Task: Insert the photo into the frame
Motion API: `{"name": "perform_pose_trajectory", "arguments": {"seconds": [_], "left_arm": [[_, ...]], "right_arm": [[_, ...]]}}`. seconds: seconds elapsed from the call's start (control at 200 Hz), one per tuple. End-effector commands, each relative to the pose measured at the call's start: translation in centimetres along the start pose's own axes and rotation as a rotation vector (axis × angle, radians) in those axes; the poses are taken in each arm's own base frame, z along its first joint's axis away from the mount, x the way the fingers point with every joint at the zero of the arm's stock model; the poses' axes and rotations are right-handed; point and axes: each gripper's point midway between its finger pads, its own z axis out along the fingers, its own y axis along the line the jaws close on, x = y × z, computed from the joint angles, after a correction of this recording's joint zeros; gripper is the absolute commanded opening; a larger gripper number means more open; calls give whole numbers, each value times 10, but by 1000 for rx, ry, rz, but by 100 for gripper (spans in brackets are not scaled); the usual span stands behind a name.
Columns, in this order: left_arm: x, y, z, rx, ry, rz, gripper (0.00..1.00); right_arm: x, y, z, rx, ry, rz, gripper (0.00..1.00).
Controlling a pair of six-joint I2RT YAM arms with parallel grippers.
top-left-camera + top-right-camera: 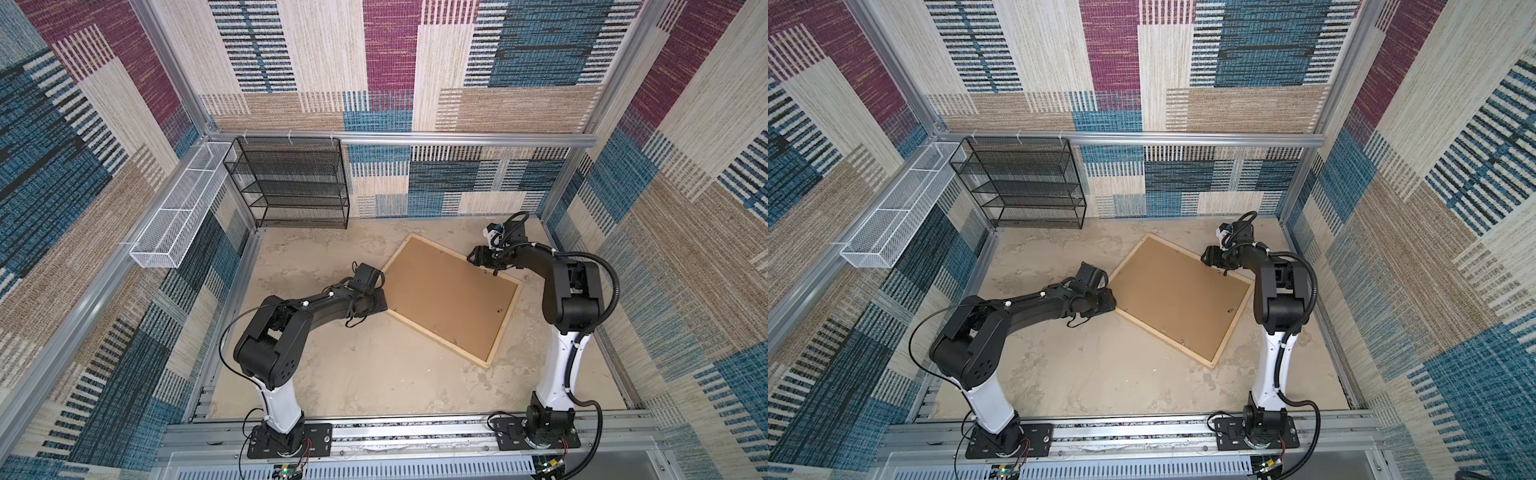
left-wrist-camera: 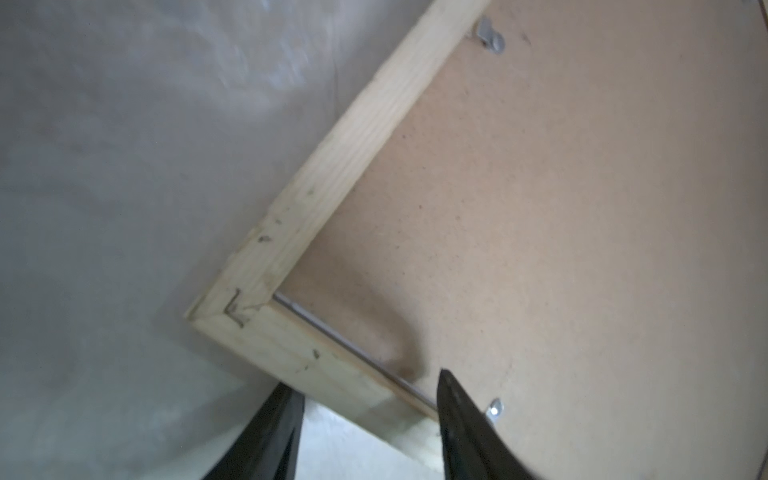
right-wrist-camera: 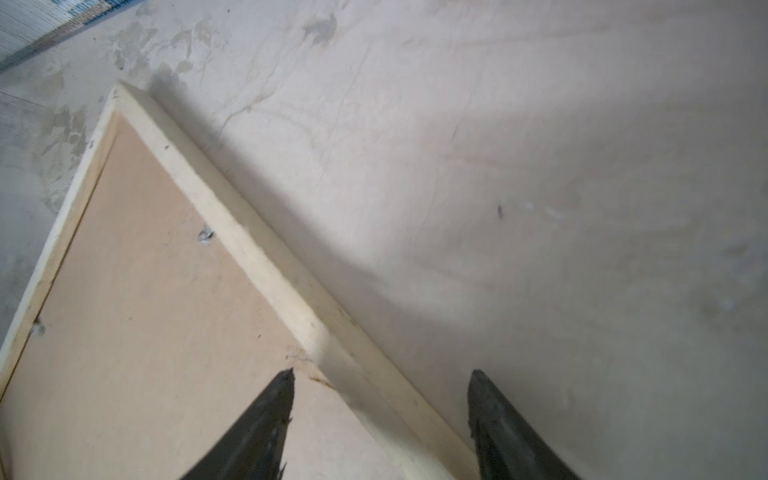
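Observation:
The frame (image 1: 436,337) (image 1: 1163,337) lies face down and askew on the table in both top views, its pale wood strips around a plain brown backing board (image 1: 451,297) (image 2: 561,208) (image 3: 145,311). The photo is hidden. My left gripper (image 1: 380,299) (image 2: 365,378) is at the frame's left corner, jaws apart, one finger outside the wood strip (image 2: 332,174) and one over the board. My right gripper (image 1: 484,266) (image 3: 383,371) is open over the far right strip (image 3: 257,257), one finger above the board and one above the table.
Small metal clips (image 2: 490,37) (image 3: 204,236) sit along the board's edges. A black mesh shelf (image 1: 291,183) stands at the back left. A white mesh basket (image 1: 178,212) hangs on the left wall. Patterned walls enclose the table on three sides.

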Motion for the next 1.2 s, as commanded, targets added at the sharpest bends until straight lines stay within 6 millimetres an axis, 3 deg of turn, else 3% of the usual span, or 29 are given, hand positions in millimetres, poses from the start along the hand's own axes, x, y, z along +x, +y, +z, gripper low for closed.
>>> {"name": "perform_pose_trajectory", "arguments": {"seconds": [0.0,0.18,0.346,0.521,0.716,0.856,1.027,1.197], "left_arm": [[-13,-1,5,-4,-2,89,54],[-37,-11,19,19,-26,149,52],[-47,-18,36,46,-37,181,51],[-73,-33,37,72,-81,235,51],[-94,-51,19,102,-125,279,51],[-90,-43,-1,64,-121,278,51],[-59,-19,-20,-22,-66,247,47],[-17,-16,-28,-26,-17,239,40]], "right_arm": [[14,13,-19,-25,-16,50,67],[71,16,-46,-12,-34,154,66],[125,26,-61,-18,-11,200,66],[156,46,-76,-46,-19,195,66],[142,39,-85,26,-77,176,66],[121,36,-94,67,-147,155,66],[100,53,-95,47,-186,96,65],[87,101,-73,-64,-166,-3,60]]}}
